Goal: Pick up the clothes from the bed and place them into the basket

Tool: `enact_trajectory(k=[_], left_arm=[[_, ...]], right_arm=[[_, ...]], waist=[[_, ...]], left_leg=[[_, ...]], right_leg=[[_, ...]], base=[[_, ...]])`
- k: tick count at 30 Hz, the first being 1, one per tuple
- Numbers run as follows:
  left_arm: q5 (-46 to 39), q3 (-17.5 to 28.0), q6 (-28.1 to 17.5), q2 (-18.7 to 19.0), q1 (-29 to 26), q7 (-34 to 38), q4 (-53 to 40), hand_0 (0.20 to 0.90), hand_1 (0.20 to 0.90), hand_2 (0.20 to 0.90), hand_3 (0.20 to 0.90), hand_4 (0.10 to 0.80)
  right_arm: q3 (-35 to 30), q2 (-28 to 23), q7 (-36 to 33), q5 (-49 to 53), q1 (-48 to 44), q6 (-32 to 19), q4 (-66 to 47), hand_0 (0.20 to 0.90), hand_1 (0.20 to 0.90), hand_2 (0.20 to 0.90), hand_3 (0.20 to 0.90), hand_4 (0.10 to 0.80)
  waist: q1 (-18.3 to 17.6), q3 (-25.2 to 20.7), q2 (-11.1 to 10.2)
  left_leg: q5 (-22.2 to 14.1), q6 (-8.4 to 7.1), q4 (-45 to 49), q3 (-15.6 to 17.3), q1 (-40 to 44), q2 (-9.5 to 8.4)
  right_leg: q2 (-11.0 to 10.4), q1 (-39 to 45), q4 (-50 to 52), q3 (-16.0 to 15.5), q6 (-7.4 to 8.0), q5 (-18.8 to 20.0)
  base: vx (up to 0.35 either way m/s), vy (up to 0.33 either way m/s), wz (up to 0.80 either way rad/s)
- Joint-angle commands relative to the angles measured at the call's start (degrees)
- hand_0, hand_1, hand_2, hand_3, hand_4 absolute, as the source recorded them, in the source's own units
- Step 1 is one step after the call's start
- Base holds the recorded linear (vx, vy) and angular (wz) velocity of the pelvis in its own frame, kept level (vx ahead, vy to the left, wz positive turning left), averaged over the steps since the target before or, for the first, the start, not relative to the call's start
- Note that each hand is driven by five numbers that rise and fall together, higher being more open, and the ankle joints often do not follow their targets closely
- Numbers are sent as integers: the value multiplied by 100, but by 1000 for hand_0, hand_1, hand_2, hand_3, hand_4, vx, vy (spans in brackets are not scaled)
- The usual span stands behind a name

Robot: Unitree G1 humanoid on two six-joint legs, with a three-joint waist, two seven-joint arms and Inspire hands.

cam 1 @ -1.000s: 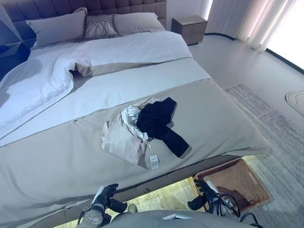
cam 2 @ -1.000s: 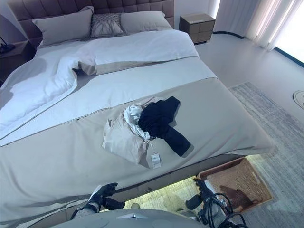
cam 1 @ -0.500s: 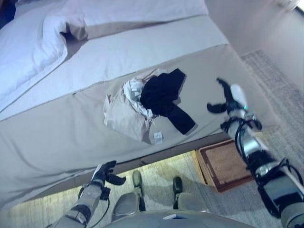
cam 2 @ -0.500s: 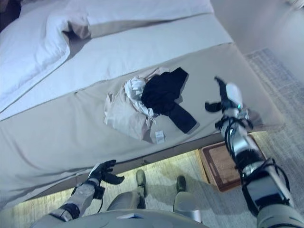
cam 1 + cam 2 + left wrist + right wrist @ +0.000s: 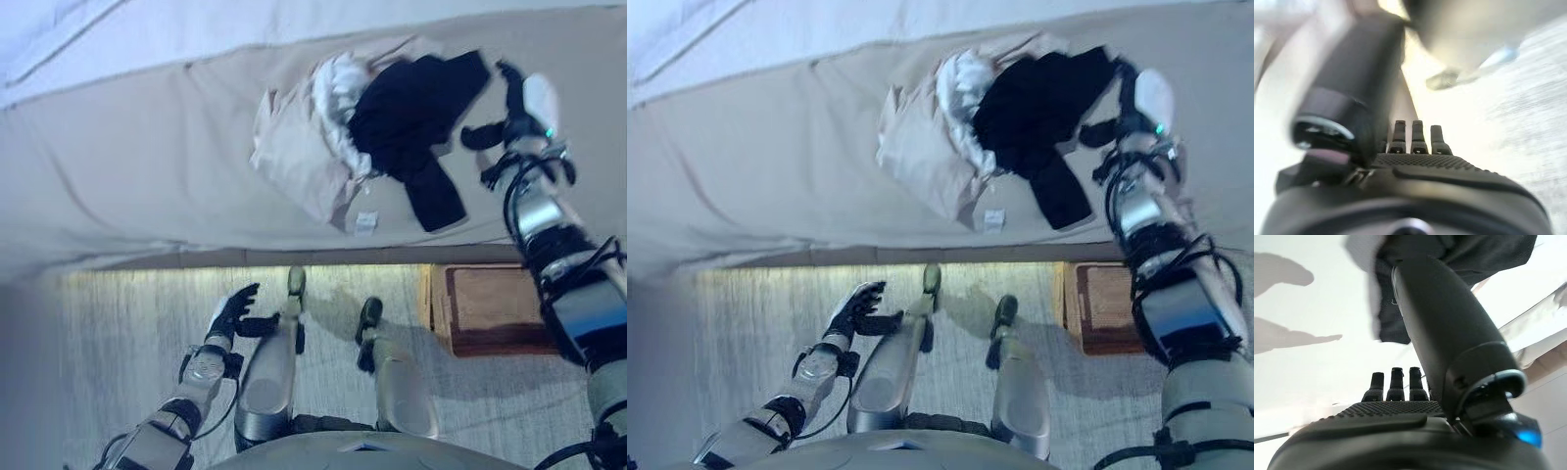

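A small heap of clothes lies near the bed's front edge: a beige garment [image 5: 299,162], a white one [image 5: 338,83] and a black one [image 5: 411,113] with a sleeve trailing toward the edge. My right hand [image 5: 514,108] hovers open just right of the black garment, thumb spread toward it. In the right wrist view the black garment [image 5: 1469,254] shows just past the straight fingers [image 5: 1396,384]; nothing is held. My left hand [image 5: 235,313] hangs open low over the floor in front of the bed. The brown wicker basket [image 5: 490,308] stands on the floor under the bed's right front edge.
The beige bed cover [image 5: 137,176] spreads wide to the left of the heap. A white label [image 5: 364,222] lies on the cover by the beige garment. Grey carpet [image 5: 118,352] covers the floor before the bed.
The camera has tilted down toward the bed's edge and floor. My right hand has closed in on the right side of the black garment. The left hand stays low.
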Motion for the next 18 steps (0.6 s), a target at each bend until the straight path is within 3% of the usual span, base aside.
enact_trajectory(k=[1, 3, 10, 18], left_arm=[[-40, -158, -275, 259, 501, -7, -370, 900, 900, 900, 900, 800], [-138, -158, -186, 308, 509, -22, -536, 900, 900, 900, 900, 800], [-423, -112, -134, 363, 559, 31, -840, 900, 900, 900, 900, 800], [-826, 143, -769, 623, 883, 242, -1847, 900, 900, 900, 900, 800]], right_arm=[[305, -301, -292, -33, -677, -10, -415, 900, 900, 900, 900, 800], [360, -263, -266, -112, -835, 53, -321, 900, 900, 900, 900, 800], [654, -316, -126, -172, -1574, 387, -2, 900, 900, 900, 900, 800], [1048, -641, 644, -248, -2084, 807, 399, 900, 900, 900, 900, 800]], waist=[[74, -384, 78], [118, -360, 87], [223, -275, 250], [240, -199, 453]], left_leg=[[-1075, 324, 1583, -179, -656, -441], [-1387, 360, 2021, -184, -822, -518], [-1697, 457, 3094, -72, -1566, -672], [-1839, 478, 3815, 26, -2149, -638]], right_leg=[[-9, -441, 1180, -418, -352, -450], [-85, -617, 1642, -328, -341, -723], [-201, -1400, 2889, -313, -498, -1114], [-222, -2142, 3683, -56, -594, -1334]], base=[[77, 25, 10], [74, 27, 18], [-33, 45, 8], [-11, 47, 1]])
